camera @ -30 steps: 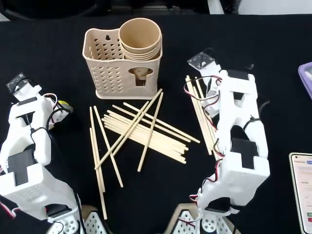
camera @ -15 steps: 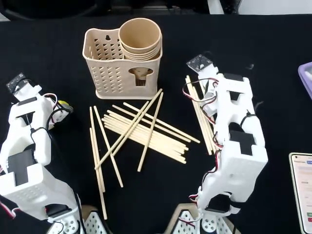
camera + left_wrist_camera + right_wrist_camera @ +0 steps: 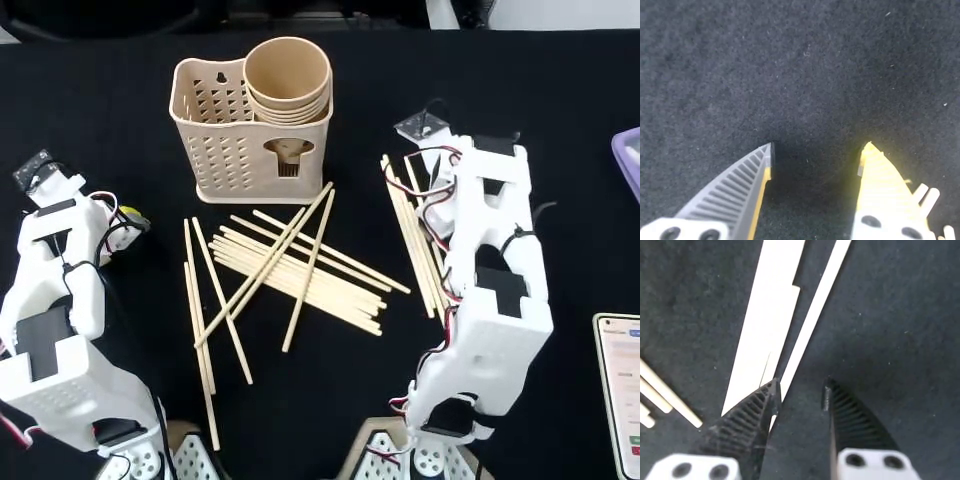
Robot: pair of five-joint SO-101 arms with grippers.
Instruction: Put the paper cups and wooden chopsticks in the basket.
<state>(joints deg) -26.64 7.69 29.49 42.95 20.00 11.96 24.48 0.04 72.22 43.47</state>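
Several wooden chopsticks (image 3: 300, 275) are scattered on the black worktop (image 3: 120, 100) in front of the basket (image 3: 222, 150), in which the paper cups (image 3: 287, 70) are stacked. The left fingers (image 3: 747, 180) are held spread over bare worktop. The right fingers (image 3: 752, 415) are parted, nothing pinched, above more chopsticks.

I saw a table (image 3: 560, 90) covered in black cloth, evenly lit. At its right edge lay 1 purple object (image 3: 628, 160) and, nearer the front, 1 lit screen (image 3: 620, 390). Beyond the far edge showed a pale surface (image 3: 570, 12).
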